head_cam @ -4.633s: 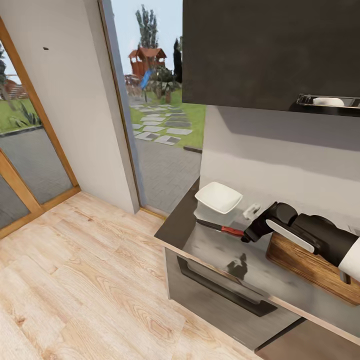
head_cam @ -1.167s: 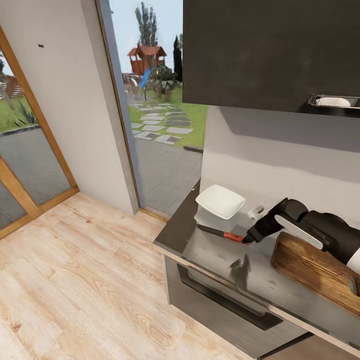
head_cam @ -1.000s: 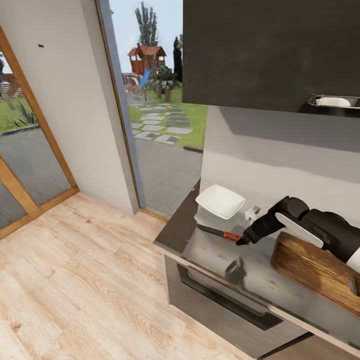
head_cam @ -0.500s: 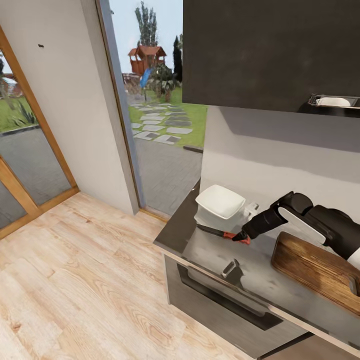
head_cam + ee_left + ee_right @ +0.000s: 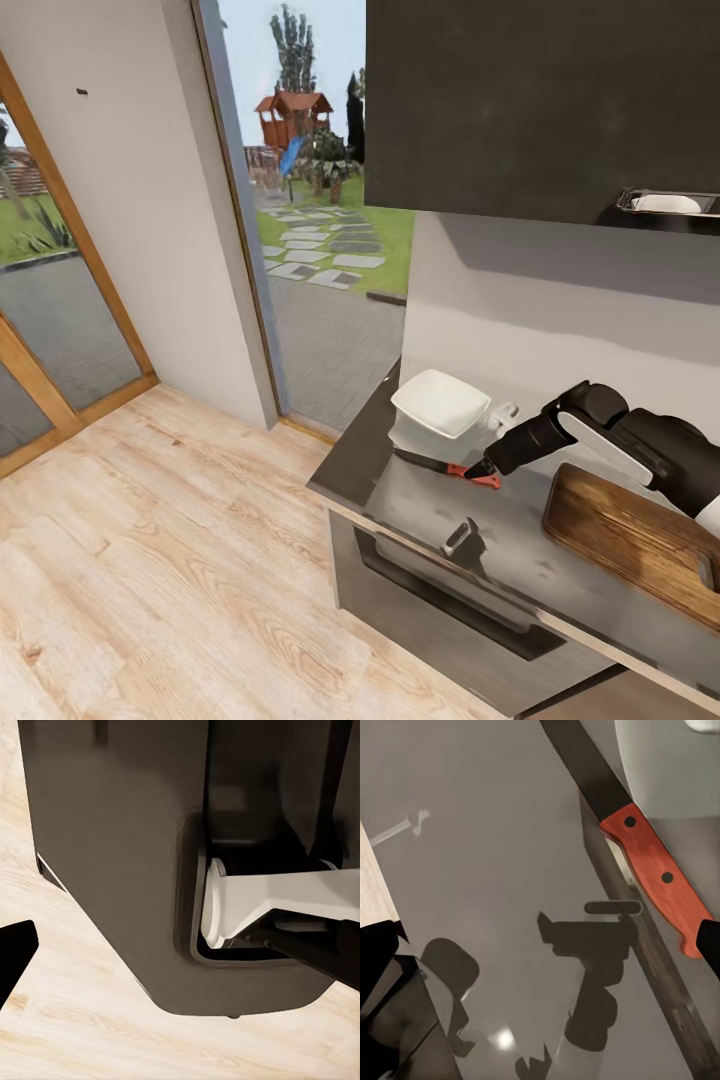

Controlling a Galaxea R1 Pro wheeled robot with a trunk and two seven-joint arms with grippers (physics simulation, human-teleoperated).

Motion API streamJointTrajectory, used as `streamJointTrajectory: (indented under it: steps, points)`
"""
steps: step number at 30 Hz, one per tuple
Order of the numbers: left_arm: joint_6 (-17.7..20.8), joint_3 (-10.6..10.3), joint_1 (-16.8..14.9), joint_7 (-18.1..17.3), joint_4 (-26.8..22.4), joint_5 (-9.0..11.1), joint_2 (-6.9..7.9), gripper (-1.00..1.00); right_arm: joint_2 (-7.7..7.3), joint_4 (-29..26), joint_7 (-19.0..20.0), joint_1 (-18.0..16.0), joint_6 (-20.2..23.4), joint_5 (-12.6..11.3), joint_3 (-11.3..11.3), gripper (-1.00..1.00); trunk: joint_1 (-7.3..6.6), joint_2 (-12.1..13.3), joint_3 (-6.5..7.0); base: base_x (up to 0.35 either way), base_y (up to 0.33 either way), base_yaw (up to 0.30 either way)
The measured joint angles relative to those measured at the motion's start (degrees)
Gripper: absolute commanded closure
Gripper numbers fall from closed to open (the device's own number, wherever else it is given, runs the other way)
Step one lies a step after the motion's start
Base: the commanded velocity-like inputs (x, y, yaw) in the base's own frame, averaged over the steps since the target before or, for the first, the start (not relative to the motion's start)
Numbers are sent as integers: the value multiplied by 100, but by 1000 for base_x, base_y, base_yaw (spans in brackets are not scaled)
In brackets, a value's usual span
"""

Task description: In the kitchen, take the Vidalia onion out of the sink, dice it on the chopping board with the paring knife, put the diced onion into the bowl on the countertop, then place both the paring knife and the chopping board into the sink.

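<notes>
The paring knife lies flat on the grey countertop with its dark blade under the rim of the white bowl. In the right wrist view the reddish handle and the blade show clearly. My right gripper is low over the handle's end and open, with one finger well off the knife and the other at the handle's tip. The chopping board rests to the right, under my right forearm. My left gripper hangs open beside my own base. The onion and the sink are out of view.
A dark wall cabinet hangs over the counter, and dark cabinet fronts with a recessed handle run below its edge. The counter ends at the left, near a glass door to the garden. Wooden floor spreads to the left.
My right gripper has moved only slightly, staying at the end of the knife's handle. The knife, bowl and board have stayed put.
</notes>
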Motion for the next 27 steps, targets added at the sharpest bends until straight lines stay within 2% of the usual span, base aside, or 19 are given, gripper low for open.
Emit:
streamJointTrajectory:
  steps: [12,19,27]
  points:
    - [0,0,0,0,-4,0,0,-100,-2,1,-121,0,0,32,0,-100,0,0,0,2,0,0]
    - [0,0,0,0,0,0,0,-100,-3,1,-137,0,0,38,0,-100,-2,0,0,205,0,0]
    - [0,0,0,0,-3,0,0,-100,-7,1,-231,0,0,49,0,-100,0,0,0,35,0,0]
